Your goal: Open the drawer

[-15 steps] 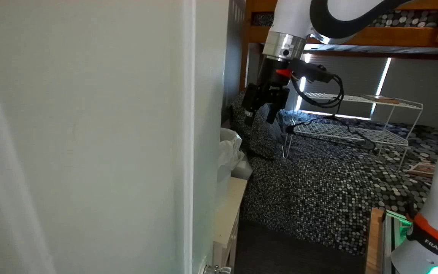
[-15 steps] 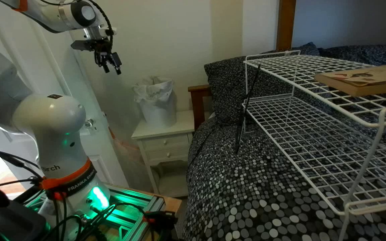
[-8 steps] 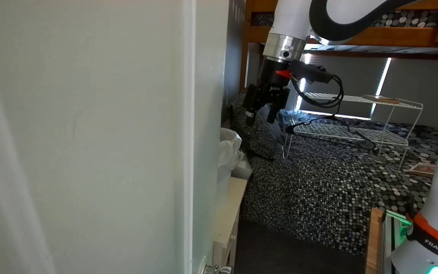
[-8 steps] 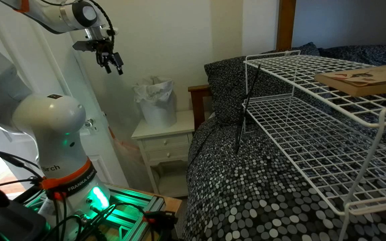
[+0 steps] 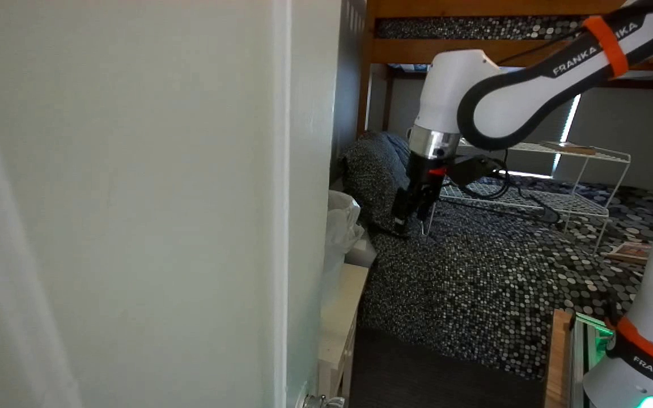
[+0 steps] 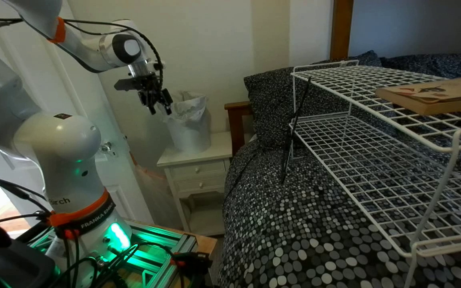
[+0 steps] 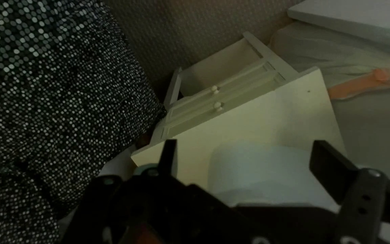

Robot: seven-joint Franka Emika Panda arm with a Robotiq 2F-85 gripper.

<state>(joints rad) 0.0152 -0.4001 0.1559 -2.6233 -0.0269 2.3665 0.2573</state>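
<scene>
We've got a bed with a rack standing on it, topped by a book; pillow at bed's head; bin near bed's head; plastic bag, door farther from bed.

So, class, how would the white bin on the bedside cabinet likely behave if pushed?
The bin might tip if pushed high, since it stands upright and fairly tall on the cabinet. Its liner would probably flop, given the loose folds. The bin looks smooth-sided, so it could be slippery; what is inside is hidden.
</scene>
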